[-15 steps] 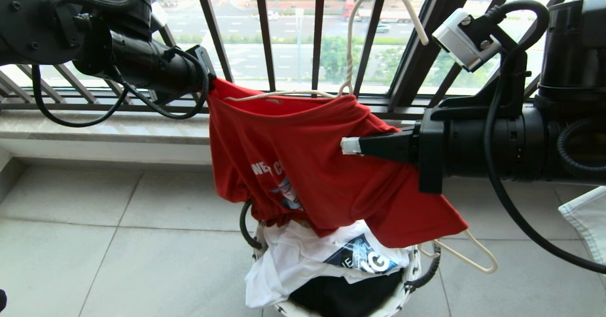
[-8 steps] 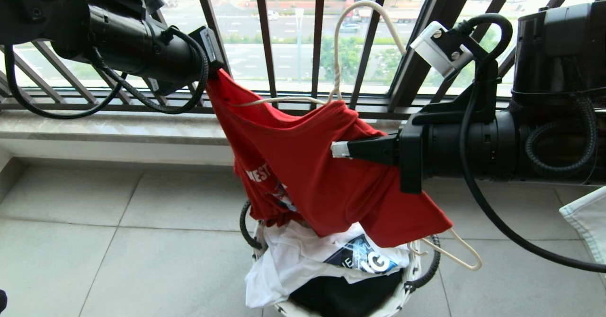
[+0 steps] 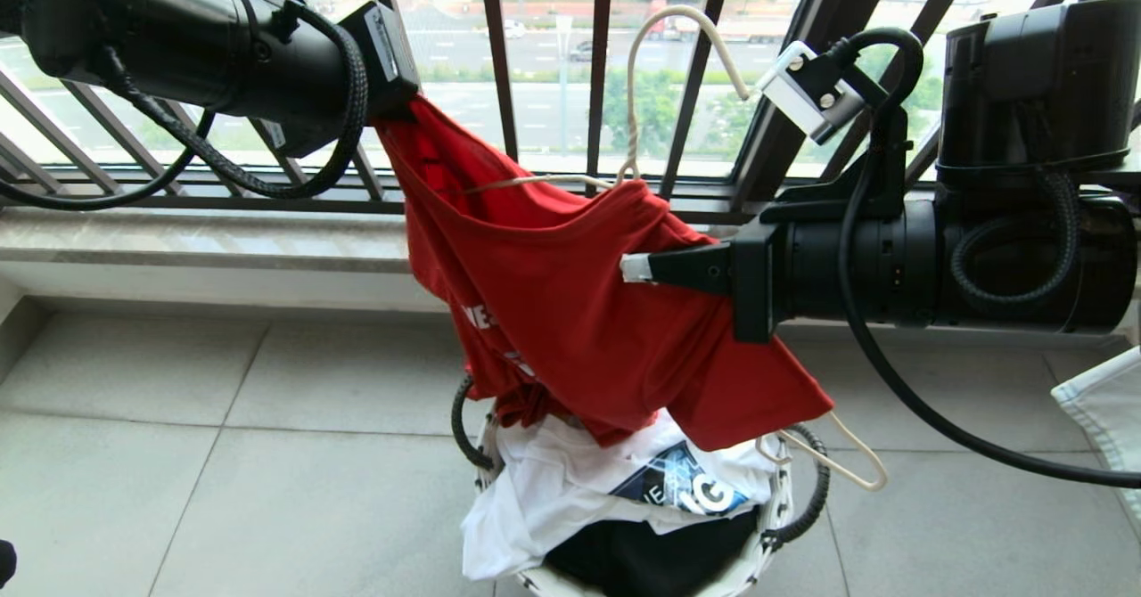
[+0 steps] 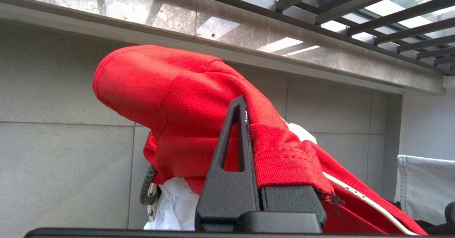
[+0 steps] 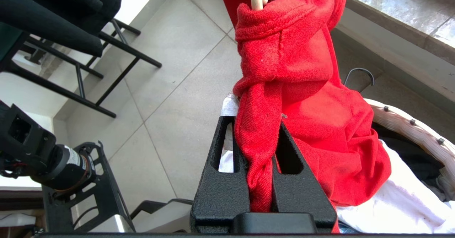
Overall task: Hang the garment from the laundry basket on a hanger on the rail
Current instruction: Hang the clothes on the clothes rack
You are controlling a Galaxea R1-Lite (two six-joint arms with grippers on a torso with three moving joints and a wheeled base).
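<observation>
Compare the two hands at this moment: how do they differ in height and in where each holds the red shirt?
The left hand sits higher, by the railing, pinching the red T-shirt at its top corner; the right hand sits lower, level, gripping a bunched fold mid-body. The hanger hook rises nearer the right hand. Both are shut on the shirt.

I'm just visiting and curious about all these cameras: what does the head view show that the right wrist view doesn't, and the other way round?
Only the head view shows the hanger's hook rising above the shirt, the left gripper holding the shirt's upper corner, the balcony bars and the street beyond.

Only the right wrist view shows, close up, a fold of red cloth pinched between the fingers of the right gripper, plus a black chair behind.

Both show the red T-shirt, the laundry basket and the white shirt in it.
</observation>
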